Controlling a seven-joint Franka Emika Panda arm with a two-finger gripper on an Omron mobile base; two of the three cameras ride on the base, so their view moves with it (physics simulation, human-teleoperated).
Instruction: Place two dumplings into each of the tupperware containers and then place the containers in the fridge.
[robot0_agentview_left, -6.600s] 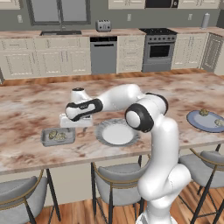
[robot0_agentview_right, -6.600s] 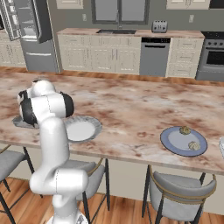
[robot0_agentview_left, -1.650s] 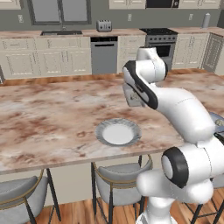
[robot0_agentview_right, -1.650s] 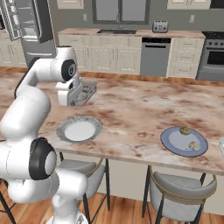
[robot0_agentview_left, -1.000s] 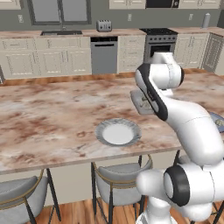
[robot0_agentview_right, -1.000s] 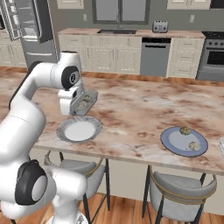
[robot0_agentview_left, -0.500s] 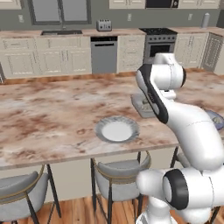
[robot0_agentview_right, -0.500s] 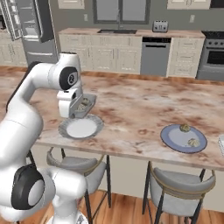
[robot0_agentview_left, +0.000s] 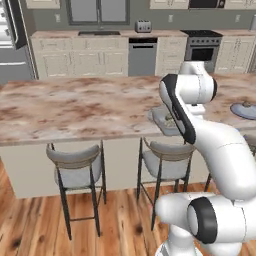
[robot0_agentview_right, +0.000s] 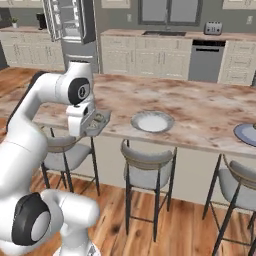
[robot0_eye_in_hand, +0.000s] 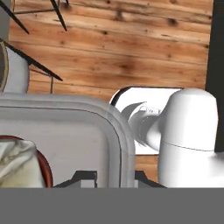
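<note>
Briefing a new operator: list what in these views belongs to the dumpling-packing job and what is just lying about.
Job:
- tupperware container, held in the hand
- dumplings in it
- fridge, door open

Lying about:
- white plate
- grey-blue plate
- stools
- toaster
- dishwasher

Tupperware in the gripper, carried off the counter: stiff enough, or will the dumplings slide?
The tupperware container looks rigid: its rim stays straight while the gripper pinches one edge. It is shallow and held from one side, so the dumplings could slide if tilted. Probably light, so no sag.
</note>
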